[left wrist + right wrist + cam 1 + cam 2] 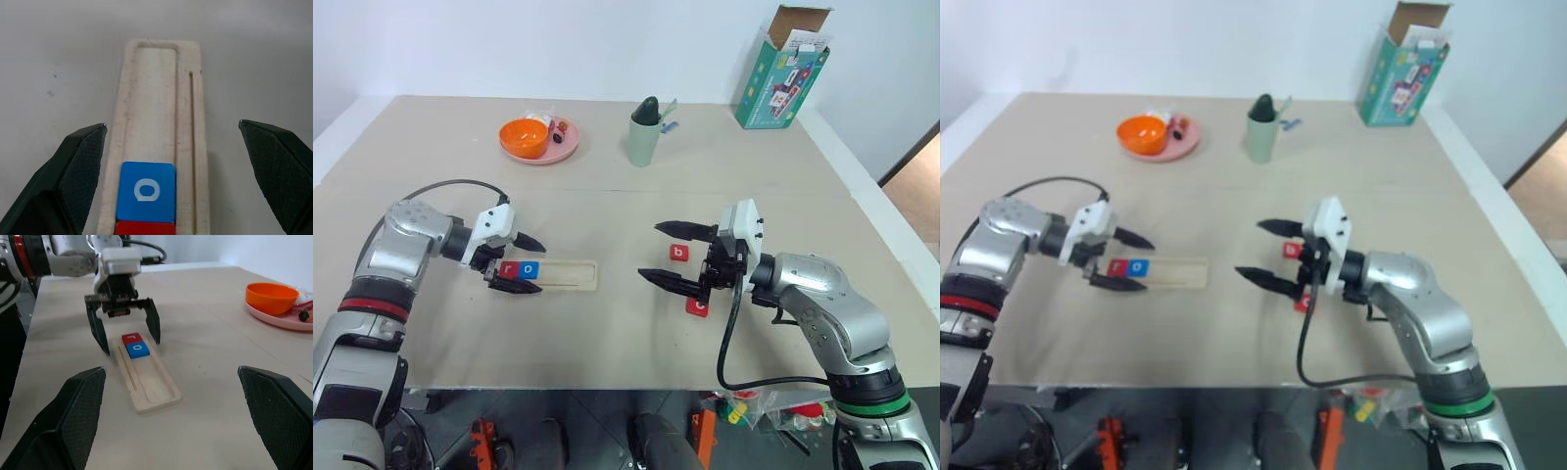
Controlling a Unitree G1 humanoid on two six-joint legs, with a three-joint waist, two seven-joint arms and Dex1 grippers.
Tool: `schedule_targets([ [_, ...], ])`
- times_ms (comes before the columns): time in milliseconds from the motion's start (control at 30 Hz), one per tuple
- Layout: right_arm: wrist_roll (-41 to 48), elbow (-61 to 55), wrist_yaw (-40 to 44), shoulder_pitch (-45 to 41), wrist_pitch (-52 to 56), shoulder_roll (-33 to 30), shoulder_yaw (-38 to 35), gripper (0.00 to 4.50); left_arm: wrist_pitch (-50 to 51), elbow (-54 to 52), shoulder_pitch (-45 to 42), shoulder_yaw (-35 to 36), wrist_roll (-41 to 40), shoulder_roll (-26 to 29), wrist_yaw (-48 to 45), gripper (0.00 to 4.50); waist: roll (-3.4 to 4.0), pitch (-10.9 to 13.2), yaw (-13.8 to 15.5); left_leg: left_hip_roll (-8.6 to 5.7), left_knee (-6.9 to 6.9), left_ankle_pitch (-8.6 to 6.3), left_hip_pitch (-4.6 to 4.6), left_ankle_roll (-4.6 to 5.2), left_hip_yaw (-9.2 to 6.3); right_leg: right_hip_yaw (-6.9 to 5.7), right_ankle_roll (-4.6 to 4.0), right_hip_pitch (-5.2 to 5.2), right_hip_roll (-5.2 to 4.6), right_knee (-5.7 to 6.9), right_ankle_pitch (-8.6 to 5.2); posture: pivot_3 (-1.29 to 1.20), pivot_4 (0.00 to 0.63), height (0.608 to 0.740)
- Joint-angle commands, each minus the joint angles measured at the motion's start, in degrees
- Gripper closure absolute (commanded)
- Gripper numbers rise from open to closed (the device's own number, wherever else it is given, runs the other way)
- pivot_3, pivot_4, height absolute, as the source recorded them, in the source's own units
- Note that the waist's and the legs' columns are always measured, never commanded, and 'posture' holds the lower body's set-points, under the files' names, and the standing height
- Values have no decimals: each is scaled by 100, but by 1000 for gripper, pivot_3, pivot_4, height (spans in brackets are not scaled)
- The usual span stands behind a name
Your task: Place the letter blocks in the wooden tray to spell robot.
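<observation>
left eye view, risk: the left gripper [521, 264] hangs spread wide over the end of the wooden tray [570, 274] that holds the red r block [510, 269] and blue o block [530, 270]; a low sweep from there could knock them out of the groove.
left eye view, right side: the right gripper [671, 256] is wide open and holds nothing; the red b block [678, 253] lies on the table [607, 196] between its fingers, and another red block [696, 307] sits partly under the hand, so a careless closing could push either tile away or hide its letter.
left eye view, bystanders: a pink plate [558, 151] with an orange bowl [523, 136], a green cup [644, 137] and a box [781, 70] stand well apart at the far side, no threat, i judge.
right eye view, tray: same layout; the tray's right stretch is bare, three places left.
left wrist view, tiles: the blue o is square in the groove, touching the red tile behind it; the black fingertips [83, 156] stand either side of the tray, gripping nothing.
left wrist view, look: pale rough wood, shallow recess, a thin slot beside it; a tile could catch on the rim.
right wrist view, tray: r then o at the end under the left gripper, the rest empty.
right wrist view, own fingers: spread apart, empty.
</observation>
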Motion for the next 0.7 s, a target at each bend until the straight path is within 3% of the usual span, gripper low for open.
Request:
schedule_targets([
  [33,-28,-144,-31,-57,-86,47,-11,29,-314,231,-240,-1,164,-46,-44,0,0,0,4,-1,7,0,0,0,-1,-1,1,0,0,8,0,0,150,740],
  [700,-147,-383,-192,364,-168,224,43,29,-827,1634,-688,82,612,-314,102,0,0,0,3,0,77,9,2,7,-15,-2,40,9,7,59,-1,0,150,740],
])
